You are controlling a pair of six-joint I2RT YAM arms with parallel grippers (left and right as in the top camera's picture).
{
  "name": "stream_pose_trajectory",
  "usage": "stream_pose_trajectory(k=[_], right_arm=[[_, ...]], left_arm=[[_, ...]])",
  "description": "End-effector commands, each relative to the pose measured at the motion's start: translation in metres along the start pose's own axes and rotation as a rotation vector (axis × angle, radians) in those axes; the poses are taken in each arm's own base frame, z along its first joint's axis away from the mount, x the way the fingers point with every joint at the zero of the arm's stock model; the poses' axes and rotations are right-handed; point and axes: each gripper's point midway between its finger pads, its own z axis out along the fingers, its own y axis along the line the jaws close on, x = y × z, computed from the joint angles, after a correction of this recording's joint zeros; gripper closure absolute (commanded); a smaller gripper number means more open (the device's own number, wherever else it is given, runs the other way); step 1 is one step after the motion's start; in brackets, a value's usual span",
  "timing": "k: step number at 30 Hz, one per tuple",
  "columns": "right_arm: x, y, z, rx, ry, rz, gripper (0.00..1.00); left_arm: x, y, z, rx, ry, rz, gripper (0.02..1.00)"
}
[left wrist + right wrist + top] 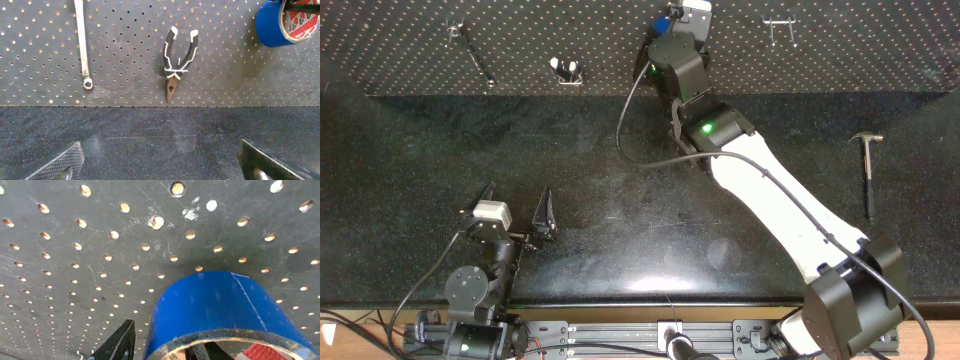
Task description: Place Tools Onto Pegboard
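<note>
R gripper [162,347] is part open around the wall of the blue tape roll [225,315], one finger inside and one outside, and is close to the pegboard [75,280], approx. mid-board. L gripper [160,167] is sitting w/ fingers spread wide, gripping nothing, well above the black mat [620,200] at front left (pointing at the board). Pliers [177,60] are hanging on the board nose down, w/ the wrench [81,45] hanging further left. Hammer [868,170] is lying on the mat at far right, well apart from the L arm.
</note>
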Motion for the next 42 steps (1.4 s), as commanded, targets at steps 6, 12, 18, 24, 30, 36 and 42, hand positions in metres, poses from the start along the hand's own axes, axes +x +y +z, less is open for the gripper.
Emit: stream_pose_trajectory(k=[6, 12, 18, 24, 30, 36, 42], right_arm=[[-0.024, 0.005, -0.026, -0.001, -0.035, 0.011, 0.667], [-0.022, 0.008, -0.029, -0.015, -0.019, 0.007, 0.667], [-0.023, 0.008, -0.03, -0.016, -0.02, 0.008, 0.671], [-0.025, 0.009, -0.032, -0.019, -0.024, 0.009, 0.68], [-0.025, 0.009, -0.032, -0.019, -0.025, 0.01, 0.693], [-0.025, 0.009, -0.032, -0.02, -0.024, 0.009, 0.693], [-0.023, 0.013, -0.032, -0.035, -0.016, 0.007, 0.693]], left_arm=[[0.0, 0.002, -0.001, -0.012, -0.005, 0.013, 0.025], [0.0, 0.002, -0.001, -0.012, -0.005, 0.013, 0.025], [0.0, 0.002, -0.001, -0.012, -0.005, 0.013, 0.025], [0.0, 0.002, -0.001, -0.012, -0.005, 0.013, 0.025], [0.0, 0.002, -0.001, -0.012, -0.005, 0.013, 0.025], [0.0, 0.002, -0.001, -0.013, -0.005, 0.013, 0.025], [0.0, 0.002, -0.001, -0.012, -0.005, 0.013, 0.025]])
